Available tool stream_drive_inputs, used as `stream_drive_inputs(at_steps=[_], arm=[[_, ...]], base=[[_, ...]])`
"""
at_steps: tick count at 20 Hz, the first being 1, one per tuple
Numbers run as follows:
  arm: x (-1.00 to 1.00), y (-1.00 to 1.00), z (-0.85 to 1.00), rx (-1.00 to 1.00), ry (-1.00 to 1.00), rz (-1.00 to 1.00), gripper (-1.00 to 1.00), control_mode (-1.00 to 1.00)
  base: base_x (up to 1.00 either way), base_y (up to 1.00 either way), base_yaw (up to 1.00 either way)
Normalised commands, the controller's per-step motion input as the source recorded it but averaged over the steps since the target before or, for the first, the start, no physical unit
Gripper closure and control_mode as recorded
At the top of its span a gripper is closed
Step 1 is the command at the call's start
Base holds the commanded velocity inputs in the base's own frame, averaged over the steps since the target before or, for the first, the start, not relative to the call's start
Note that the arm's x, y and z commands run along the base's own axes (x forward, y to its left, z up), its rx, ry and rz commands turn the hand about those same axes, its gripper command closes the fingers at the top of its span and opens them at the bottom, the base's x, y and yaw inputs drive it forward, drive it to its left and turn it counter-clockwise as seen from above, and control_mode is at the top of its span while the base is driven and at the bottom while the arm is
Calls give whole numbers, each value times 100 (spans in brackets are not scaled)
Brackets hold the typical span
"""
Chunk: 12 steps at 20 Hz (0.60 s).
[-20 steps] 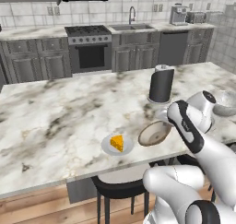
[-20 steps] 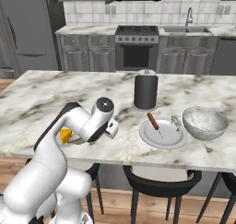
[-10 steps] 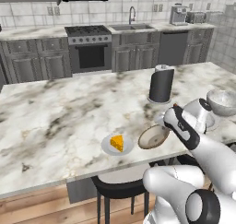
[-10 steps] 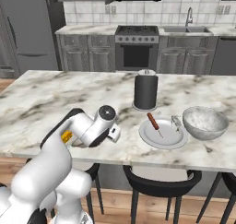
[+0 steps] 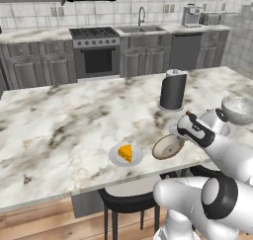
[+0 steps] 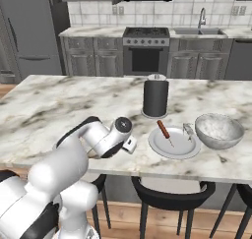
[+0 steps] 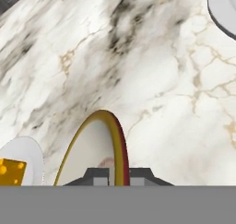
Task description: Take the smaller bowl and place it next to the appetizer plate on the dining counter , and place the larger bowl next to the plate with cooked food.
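The hand (image 7: 117,174) is clamping the small shallow tan bowl (image 5: 168,147) by its rim, tilted above the white marble tabletop (image 5: 74,120) beside the small white cheese plate (image 5: 125,155).

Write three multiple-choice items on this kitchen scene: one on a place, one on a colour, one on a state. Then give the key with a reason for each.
1. Where is the small bowl?
A. in the sink
B. beside the cheese plate
C. on the stove

2. What colour is the wedge on the small plate?
A. orange-yellow
B. green
C. blue

3. What is the tool doing?
A. standing open over the big bowl
B. pressing on the black canister
C. shut on the small bowl's rim

Key:
1 B, the tan bowl is tilted just right of that plate near the counter edge.
2 A, both the left base and hand views show it orange-yellow.
3 C, the hand view shows the rim between the fingertips.
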Motion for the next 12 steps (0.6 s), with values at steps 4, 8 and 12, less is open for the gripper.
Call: stream_drive_inputs(at_steps=[4, 8, 12], arm=[[25, -8, -20, 0, 0, 0, 100, -100], [27, 0, -26, -2, -4, 0, 100, -100], [33, 0, -34, -3, -10, 0, 100, -100]], base=[[0, 0, 0], [0, 0, 0], [0, 0, 0]])
